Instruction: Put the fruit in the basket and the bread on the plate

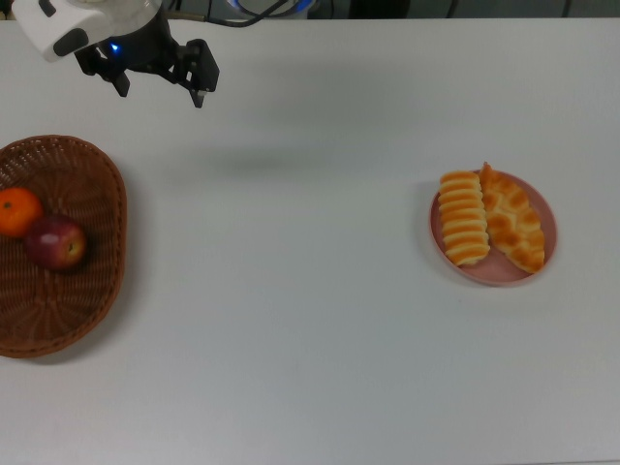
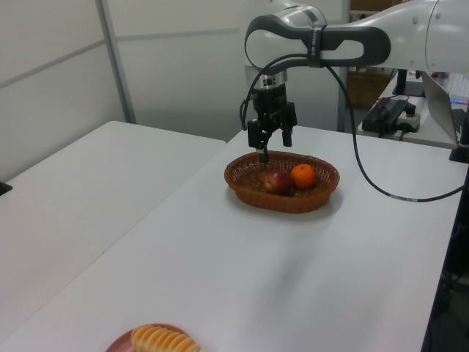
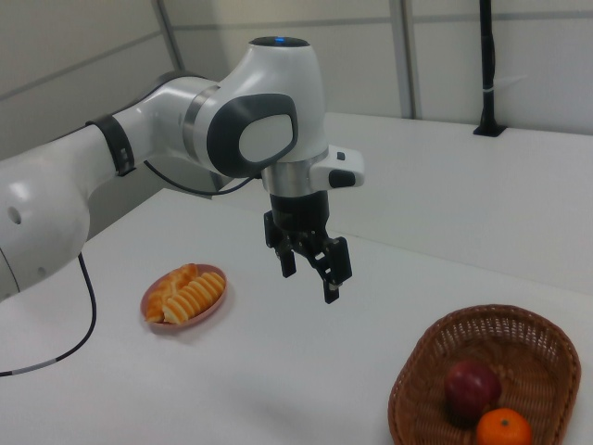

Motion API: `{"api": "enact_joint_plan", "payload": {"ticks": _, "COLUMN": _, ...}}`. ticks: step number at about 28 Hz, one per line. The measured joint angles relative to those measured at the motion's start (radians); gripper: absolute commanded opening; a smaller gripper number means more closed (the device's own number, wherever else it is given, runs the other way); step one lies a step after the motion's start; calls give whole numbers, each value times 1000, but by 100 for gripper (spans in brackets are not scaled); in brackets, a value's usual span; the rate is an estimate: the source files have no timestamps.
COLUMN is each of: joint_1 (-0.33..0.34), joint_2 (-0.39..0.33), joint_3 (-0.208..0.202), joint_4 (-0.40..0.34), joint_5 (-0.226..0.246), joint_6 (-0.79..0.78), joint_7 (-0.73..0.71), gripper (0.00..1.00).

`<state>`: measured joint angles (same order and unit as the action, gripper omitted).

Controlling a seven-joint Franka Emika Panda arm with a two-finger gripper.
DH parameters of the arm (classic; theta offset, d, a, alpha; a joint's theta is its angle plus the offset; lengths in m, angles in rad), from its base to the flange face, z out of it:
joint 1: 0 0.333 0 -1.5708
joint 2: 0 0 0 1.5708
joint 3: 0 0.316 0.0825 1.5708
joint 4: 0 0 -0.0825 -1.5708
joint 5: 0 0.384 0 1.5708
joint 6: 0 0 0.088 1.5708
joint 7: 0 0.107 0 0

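Your gripper (image 3: pixel 309 269) hangs empty above the table (image 1: pixel 310 320), fingers parted, carrying nothing. Task reads as finished: apple (image 1: pixel 56 242) and tangerine (image 1: pixel 17 211) sit touching inside the basket (image 1: pixel 107 199) at the top view's left; both loaves, the striped one (image 1: pixel 463 217) and the braided one (image 1: pixel 512 217), lie side by side on the plate (image 1: pixel 484 274) at the top view's right. Nothing left to move, by my judgement. Between basket and plate the tabletop is bare, so you have room. Gripper sits near the table's far edge in the top view; mind that side.
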<state>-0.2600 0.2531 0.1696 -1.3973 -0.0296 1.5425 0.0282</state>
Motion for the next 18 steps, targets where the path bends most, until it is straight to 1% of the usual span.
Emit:
{"api": "enact_joint_plan", "payload": {"ticks": 12, "joint_1": 0, "joint_2": 0, "joint_3": 0, "joint_4": 0, "joint_5": -19, "joint_6": 0, "joint_7": 0, "gripper": 100}}
{"api": "enact_joint_plan", "payload": {"ticks": 18, "joint_1": 0, "joint_2": 0, "joint_3": 0, "joint_4": 0, "joint_5": -20, "joint_6": 0, "joint_7": 0, "gripper": 100}}
